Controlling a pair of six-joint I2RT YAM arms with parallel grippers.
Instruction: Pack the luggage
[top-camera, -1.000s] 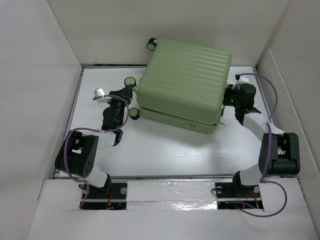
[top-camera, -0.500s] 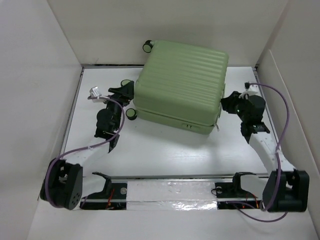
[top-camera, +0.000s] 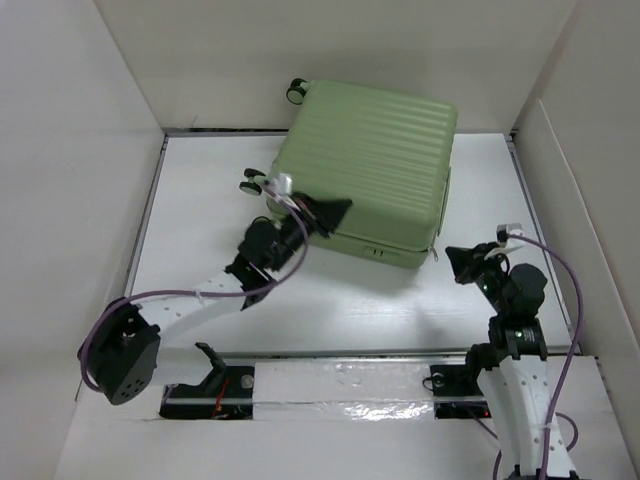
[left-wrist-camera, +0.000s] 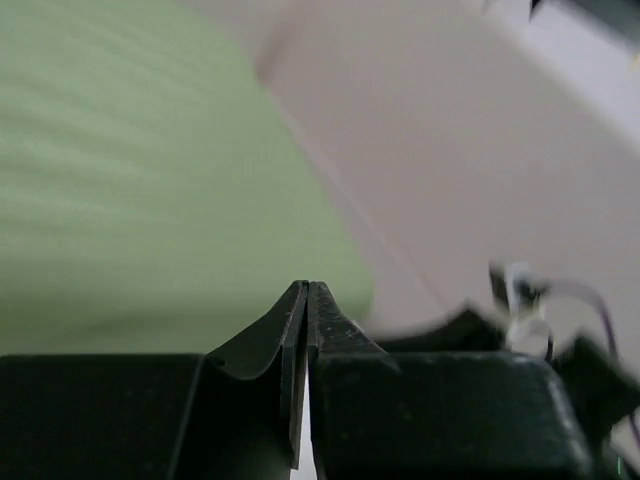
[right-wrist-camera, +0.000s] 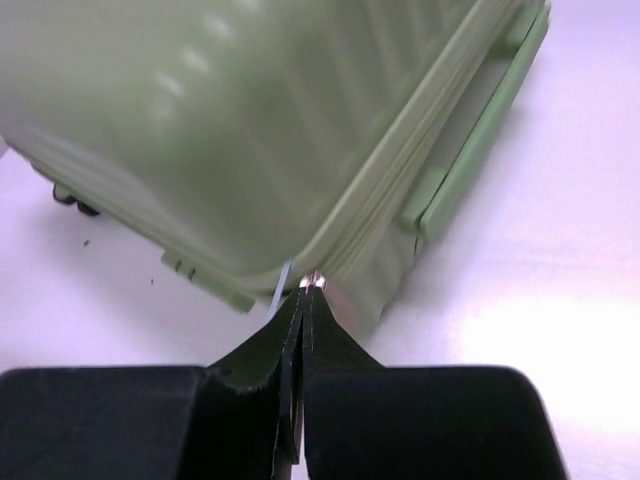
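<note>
Lying flat on table (top-camera: 330, 310), green luggage (top-camera: 370, 150), left fingers (left-wrist-camera: 268, 342) together over it, right fingers (right-wrist-camera: 262, 358) together nearby

Left claw (top-camera: 335, 210) closed, arm stretched forward; right claw (top-camera: 458, 262) closed, arm bent close to base.

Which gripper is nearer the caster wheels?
Left. Left gripper is over the suitcase corner at the caster wheel end; right gripper sits off the opposite near corner.

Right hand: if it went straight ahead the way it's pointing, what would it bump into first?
Probably the luggage, at the corner seam beside its side handle; the right hand looks very close.
</note>
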